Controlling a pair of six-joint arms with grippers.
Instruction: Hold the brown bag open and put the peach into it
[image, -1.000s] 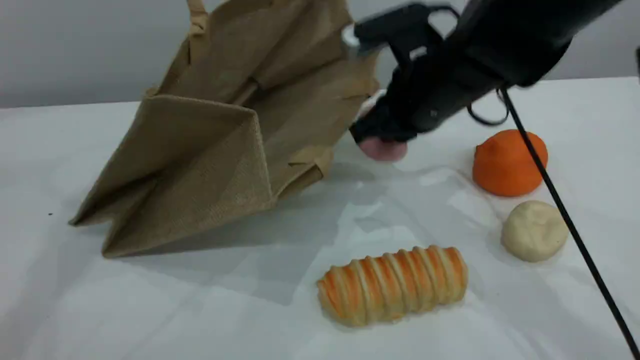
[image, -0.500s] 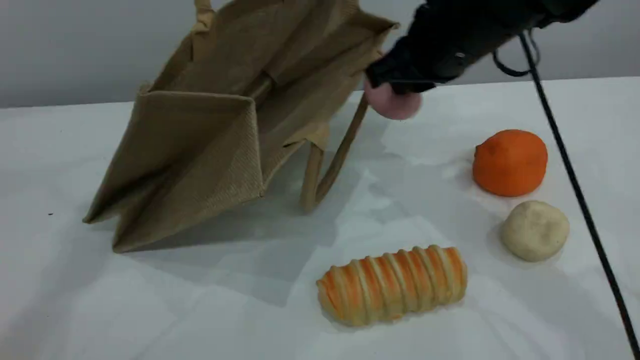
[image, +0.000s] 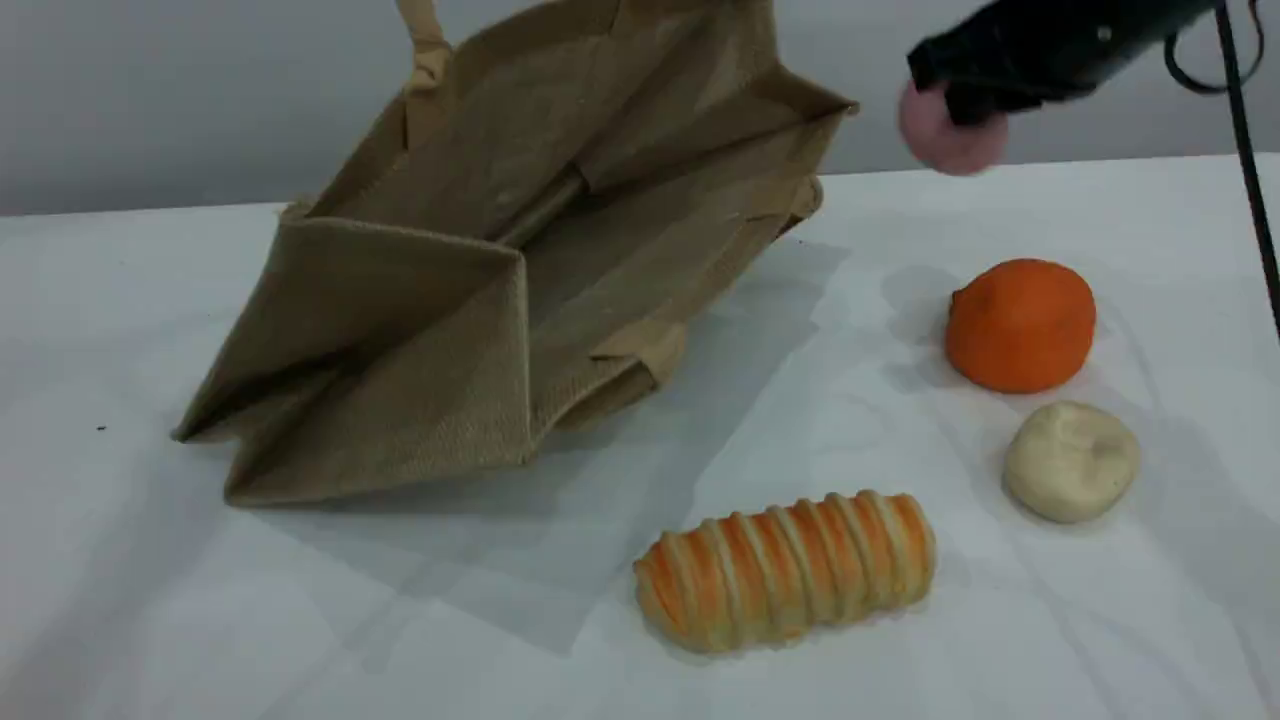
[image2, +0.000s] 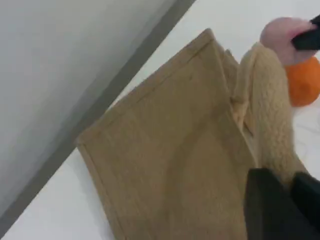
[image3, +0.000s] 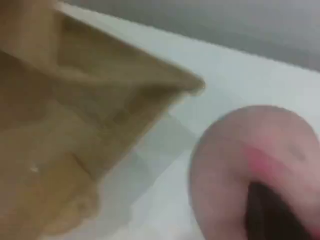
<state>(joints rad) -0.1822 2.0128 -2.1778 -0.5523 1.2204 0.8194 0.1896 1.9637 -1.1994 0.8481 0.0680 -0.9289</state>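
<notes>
The brown bag (image: 480, 290) lies tilted on the white table with its mouth open toward the right. One beige handle (image2: 270, 115) runs up out of the scene view's top, and in the left wrist view my left gripper (image2: 282, 202) is shut on it. At the upper right of the scene my right gripper (image: 965, 95) is shut on the pink peach (image: 945, 130), held in the air above and to the right of the bag's rim. The right wrist view shows the peach (image3: 255, 160) close up against a black fingertip (image3: 270, 212), with the bag's rim (image3: 125, 75) to its left.
An orange ball (image: 1020, 325) and a cream lumpy ball (image: 1070, 460) sit at the right of the table. A striped orange bread roll (image: 785, 570) lies in front. A black cable (image: 1248, 150) hangs along the right edge.
My right gripper has carried the peach up off the table and to the right. The bag's mouth has sunk slightly and spread, and the lower handle that hung down no longer shows.
</notes>
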